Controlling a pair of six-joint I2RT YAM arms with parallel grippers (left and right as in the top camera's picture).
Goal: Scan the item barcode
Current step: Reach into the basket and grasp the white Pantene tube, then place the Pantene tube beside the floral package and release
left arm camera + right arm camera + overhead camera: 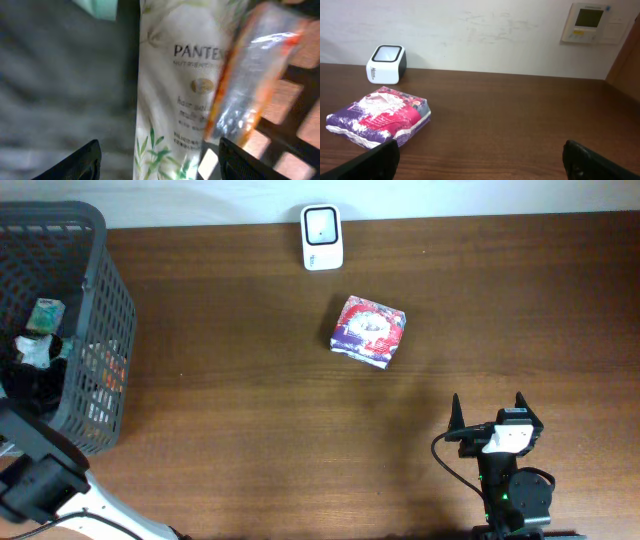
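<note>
The left fingers are down inside the basket, standing apart with nothing clamped. A white pouch sits between them, and there is a clear gap on the side of the finger seen at left. The pouch's long axis runs straight away from the fingers. Its brand lettering is at the far end and reads upright, and its green leaf print is at the near end. A clear bag with an orange edge lies tilted across the pouch's right side, close to the other finger, with the basket's mesh wall just behind it.

The right fingers are spread wide and hold nothing, low over the near right part of the desk, pointing toward the back wall.

A purple, red and white packet lies flat mid-desk, turned a little askew. It is just in front of the white scanner, which stands at the desk's far edge.

Only the left wrist view shows the pouch's print. From overhead the basket's contents are a jumble of pale scraps, and I cannot tell which is the pouch. The overhead view gives the layout, with the basket far left and well apart from the scanner. The right wrist view shows the packet's thickness, the scanner's dark, slanted window and a panel on the wall.
</note>
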